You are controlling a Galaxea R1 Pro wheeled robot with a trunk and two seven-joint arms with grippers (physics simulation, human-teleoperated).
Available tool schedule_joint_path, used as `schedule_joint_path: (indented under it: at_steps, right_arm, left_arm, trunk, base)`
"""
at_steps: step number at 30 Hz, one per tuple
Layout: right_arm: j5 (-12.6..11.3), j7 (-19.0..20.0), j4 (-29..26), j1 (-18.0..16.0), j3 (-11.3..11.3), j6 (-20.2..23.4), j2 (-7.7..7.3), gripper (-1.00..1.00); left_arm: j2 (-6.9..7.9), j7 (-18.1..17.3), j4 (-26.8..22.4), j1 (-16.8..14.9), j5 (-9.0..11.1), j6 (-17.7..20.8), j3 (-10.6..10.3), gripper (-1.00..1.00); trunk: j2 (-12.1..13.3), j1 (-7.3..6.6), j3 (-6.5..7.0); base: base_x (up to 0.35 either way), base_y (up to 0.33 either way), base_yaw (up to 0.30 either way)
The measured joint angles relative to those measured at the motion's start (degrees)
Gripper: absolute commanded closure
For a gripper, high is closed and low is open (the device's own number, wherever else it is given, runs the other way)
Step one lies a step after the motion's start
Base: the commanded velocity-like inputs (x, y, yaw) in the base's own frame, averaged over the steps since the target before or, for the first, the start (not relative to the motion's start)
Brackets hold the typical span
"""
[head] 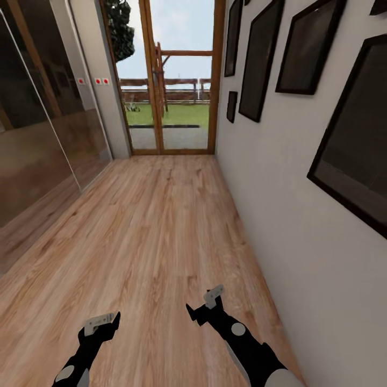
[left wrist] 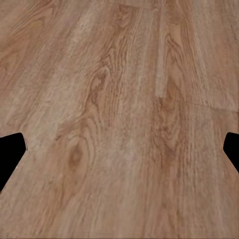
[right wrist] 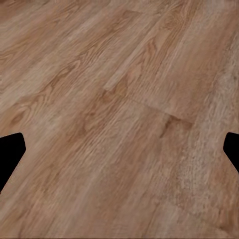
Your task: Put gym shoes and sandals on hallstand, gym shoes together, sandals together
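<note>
The corridor floor [head: 161, 226] of light wood planks stretches ahead of me to a glazed door. My left gripper [head: 106, 322] hangs low over the boards at the near left, open and holding nothing. My right gripper [head: 203, 302] hovers at the near right, close to the wall, also open and holding nothing. In the left wrist view the fingertips [left wrist: 11, 152] stand wide apart over bare planks, and in the right wrist view the fingertips [right wrist: 11, 152] do the same. The gym shoes, the sandals and the hallstand are out of view.
A white wall [head: 279, 215] with dark framed pictures [head: 355, 134] runs along the right. Glossy brown panels [head: 37, 150] line the left side. A wooden-framed glass door [head: 174, 80] closes the far end, with grass and a fence beyond.
</note>
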Motion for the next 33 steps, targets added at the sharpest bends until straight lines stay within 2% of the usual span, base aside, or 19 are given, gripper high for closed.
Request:
schedule_joint_path:
  at_steps: [4, 33]
  right_arm:
    - [0.0, 0.0, 0.0, 0.0, 0.0, 0.0, 0.00, -1.00]
    - [0.0, 0.0, -0.1, 0.0, 0.1, 0.0, -0.02, -1.00]
  left_arm:
    - [0.00, 0.0, 0.0, 0.0, 0.0, 0.0, 0.0, -1.00]
    - [0.01, 0.0, 0.0, 0.0, 0.0, -0.1, 0.1, -1.00]
  trunk:
    - [0.0, 0.00, 0.00]
    - [0.0, 0.00, 0.00]
  base:
    - [0.341, 0.000, 0.145]
    - [0.341, 0.000, 0.018]
